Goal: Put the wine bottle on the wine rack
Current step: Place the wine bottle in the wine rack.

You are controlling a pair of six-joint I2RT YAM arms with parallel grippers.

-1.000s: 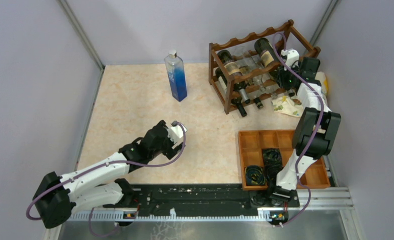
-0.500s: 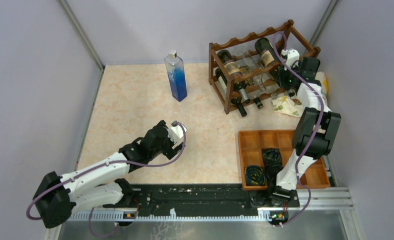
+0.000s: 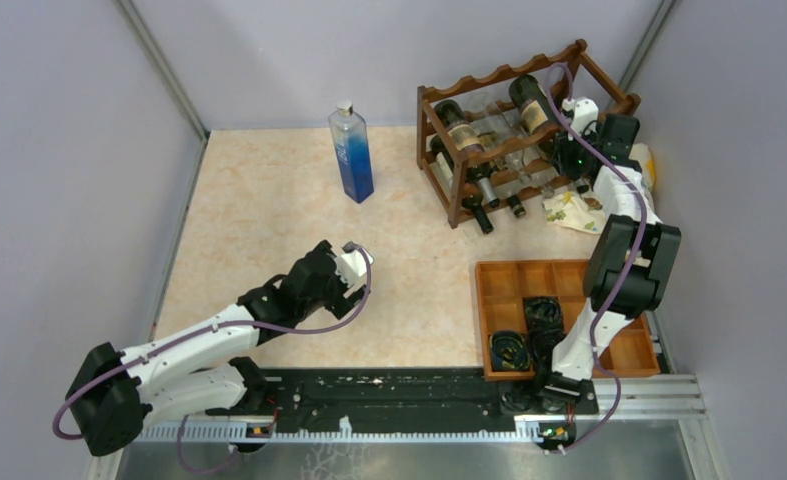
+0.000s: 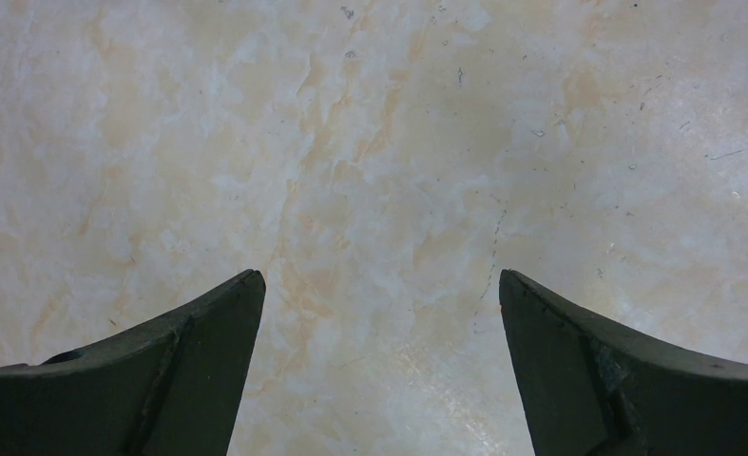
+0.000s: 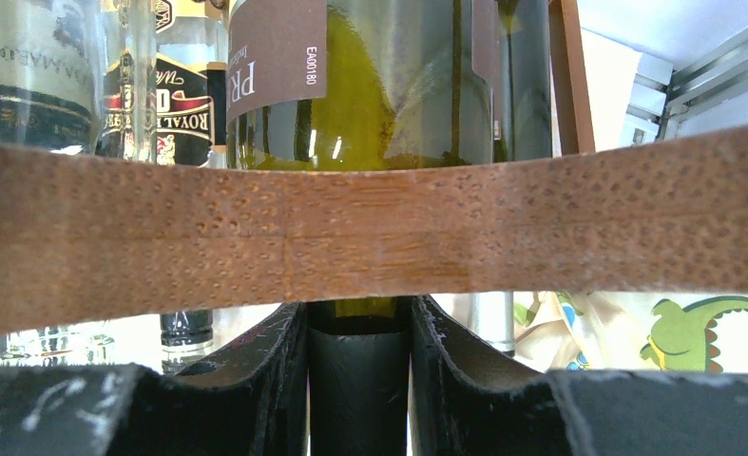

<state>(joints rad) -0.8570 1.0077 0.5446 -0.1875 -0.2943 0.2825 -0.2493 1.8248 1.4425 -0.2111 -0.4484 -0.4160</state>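
The wine rack (image 3: 489, 85) of dark reddish-brown wood stands at the back right. The green wine bottle (image 3: 531, 105) with a brown label lies in the tier below its top rails. My right gripper (image 3: 575, 112) is at the rack's right side. In the right wrist view its jaws (image 5: 358, 328) are shut on the bottle's black-foiled neck (image 5: 358, 399), just under a wavy rail (image 5: 370, 228); the bottle's body (image 5: 389, 85) shows beyond it. My left gripper (image 3: 355, 262) hangs open over the bare marble tabletop (image 4: 379, 142), far from the rack, with nothing between its fingers (image 4: 208, 361).
Several other bottles (image 3: 466, 138) lie in the rack's lower tiers. A tall clear bottle of blue liquid (image 3: 352, 152) stands at the back centre. A wooden compartment tray (image 3: 514, 272) with black cables (image 3: 529, 330) sits near the right arm's base. A patterned cloth (image 3: 572, 212) lies beside the rack.
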